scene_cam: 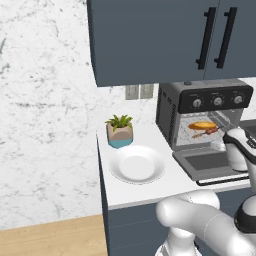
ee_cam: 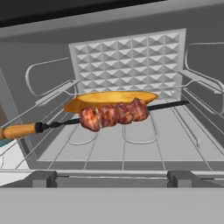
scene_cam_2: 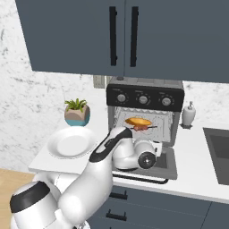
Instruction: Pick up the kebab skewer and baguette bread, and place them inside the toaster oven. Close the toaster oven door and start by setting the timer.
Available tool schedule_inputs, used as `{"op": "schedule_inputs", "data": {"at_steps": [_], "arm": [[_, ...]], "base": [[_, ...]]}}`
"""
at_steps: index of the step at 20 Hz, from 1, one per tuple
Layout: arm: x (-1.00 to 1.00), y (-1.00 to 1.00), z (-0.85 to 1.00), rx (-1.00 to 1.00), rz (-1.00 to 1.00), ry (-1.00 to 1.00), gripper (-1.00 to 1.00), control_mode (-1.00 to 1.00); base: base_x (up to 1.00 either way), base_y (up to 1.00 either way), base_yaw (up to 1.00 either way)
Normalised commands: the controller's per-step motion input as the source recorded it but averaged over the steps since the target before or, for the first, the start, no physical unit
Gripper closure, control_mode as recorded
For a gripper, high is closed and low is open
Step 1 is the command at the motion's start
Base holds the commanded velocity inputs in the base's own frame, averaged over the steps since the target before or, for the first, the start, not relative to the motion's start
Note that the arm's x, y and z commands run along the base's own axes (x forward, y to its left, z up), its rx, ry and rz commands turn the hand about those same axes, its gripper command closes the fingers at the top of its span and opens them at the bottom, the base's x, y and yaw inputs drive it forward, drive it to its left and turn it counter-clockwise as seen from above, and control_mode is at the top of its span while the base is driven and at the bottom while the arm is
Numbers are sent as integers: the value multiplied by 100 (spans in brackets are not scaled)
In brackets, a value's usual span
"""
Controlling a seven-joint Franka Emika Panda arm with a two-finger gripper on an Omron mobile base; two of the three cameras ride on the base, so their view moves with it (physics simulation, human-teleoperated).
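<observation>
Both foods lie on the wire rack inside the boxy dark grey toaster oven: the golden oval baguette bread just behind the thin kebab skewer of red-brown meat. The two-finger gripper, apparently wide and empty, should push the wire rack further in, back straight out, then lift the dropped glass-fronted toaster oven door by its outer edge; room there is free.

White marble-patterned wall. Dark grey-blue upper cabinets with black bar handles. White countertop over dark base drawers. Wood-plank floor. Sink basin at counter's right.
</observation>
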Motion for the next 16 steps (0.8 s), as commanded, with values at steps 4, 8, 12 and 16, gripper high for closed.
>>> {"op": "schedule_inputs", "data": {"at_steps": [4, 8, 12, 16], "arm": [[13, 0, 0, 0, 0, 0, -100, -100], [11, 0, 0, 0, 0, 0, -100, -100], [12, 0, 0, 0, 0, 0, -100, -100], [13, 0, 0, 0, 0, 0, -100, -100]], "base": [[0, 0, 0], [0, 0, 0], [0, 0, 0], [0, 0, 0]]}}
